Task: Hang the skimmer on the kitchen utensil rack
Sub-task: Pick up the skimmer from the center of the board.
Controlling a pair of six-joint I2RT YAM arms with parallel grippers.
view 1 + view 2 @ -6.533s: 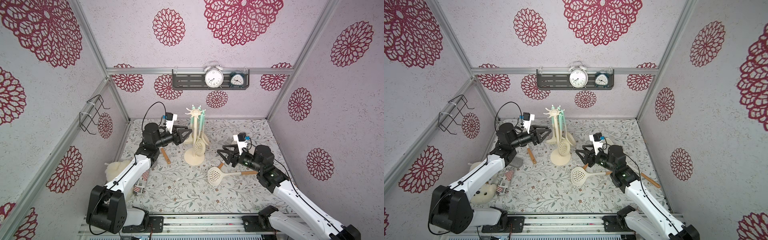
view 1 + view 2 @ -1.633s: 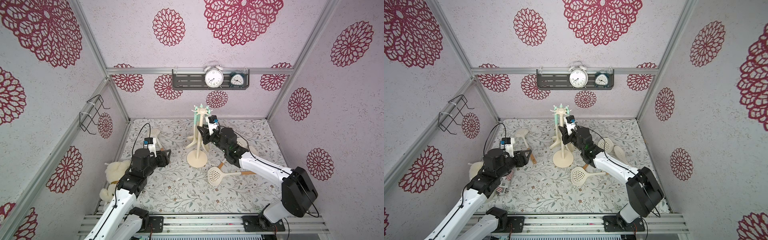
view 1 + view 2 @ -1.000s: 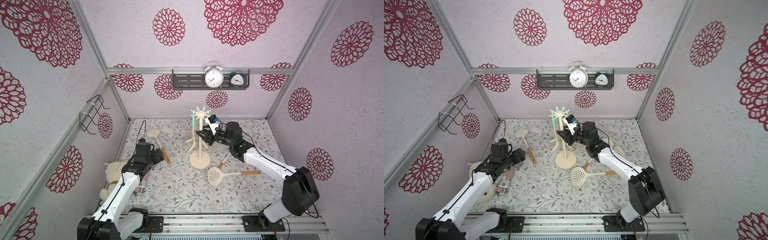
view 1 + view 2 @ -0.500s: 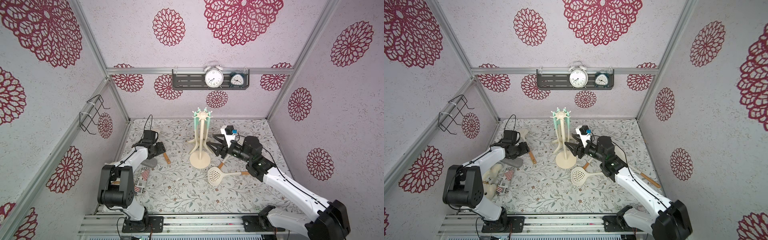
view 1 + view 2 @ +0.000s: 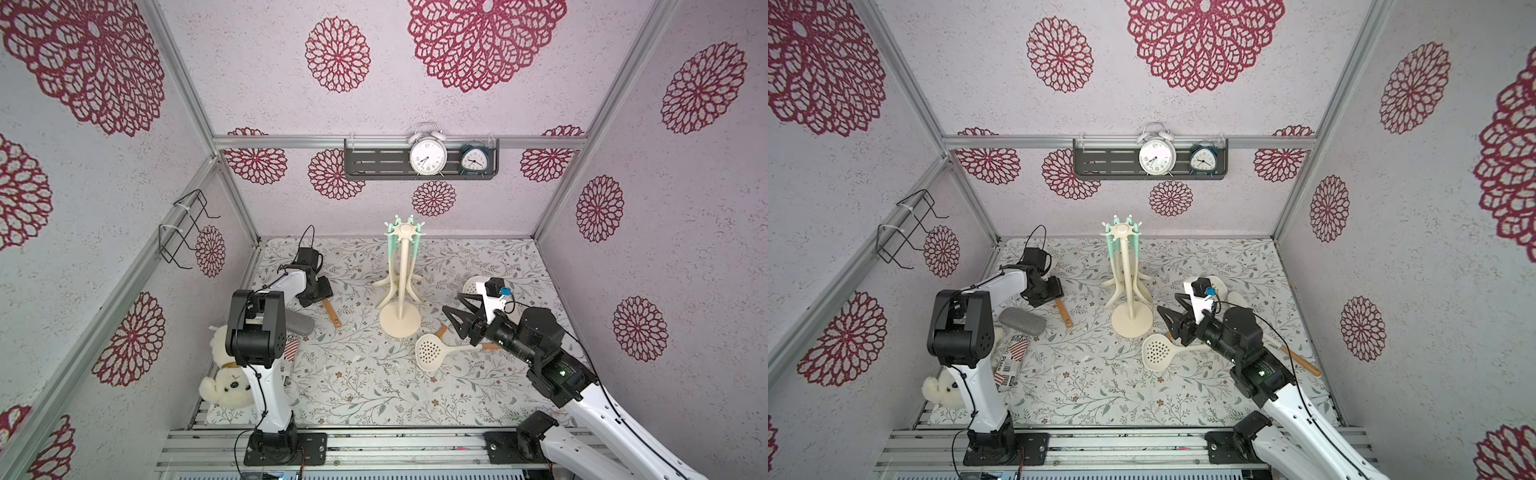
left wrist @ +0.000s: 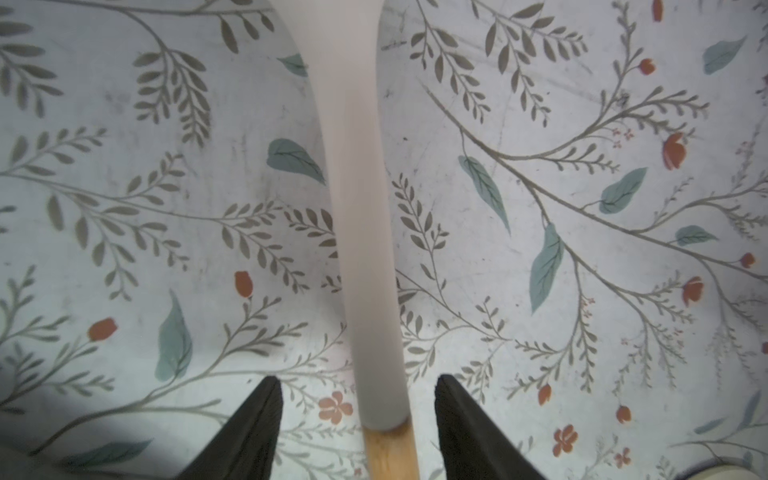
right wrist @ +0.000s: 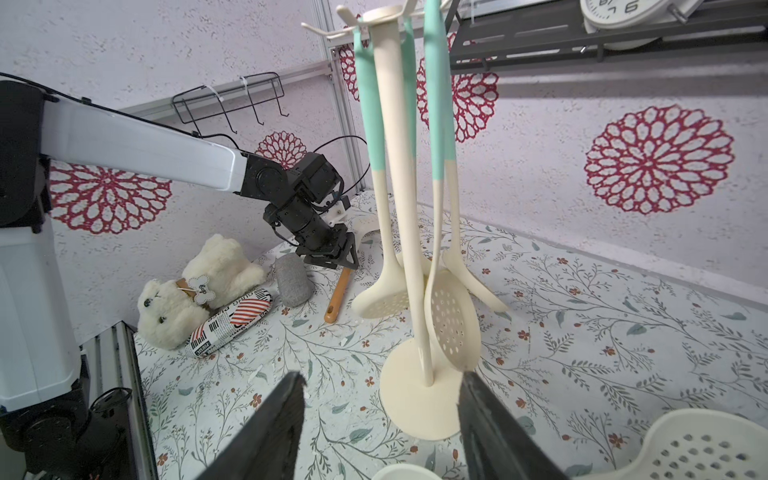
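On the kitchen utensil rack (image 5: pixel 400 326), four teal-handled utensils (image 7: pixel 436 124) hang from the crown hooks, while the skimmer (image 5: pixel 431 352) lies flat on the flowered bench (image 5: pixel 365 386) just beside the rack's round base. My left claw (image 6: pixel 357 379) points down near the left wall, spread astride a wooden-handled utensil (image 6: pixel 365 249) without touching it. My right claw (image 7: pixel 381 374), spread and empty, hovers near the skimmer's handle, facing the rack.

The skimmer (image 5: pixel 432 352) lies on the table (image 5: pixel 353 386) at five o'clock of the kitchen utensil rack (image 5: pixel 400 323) (just beside its base).
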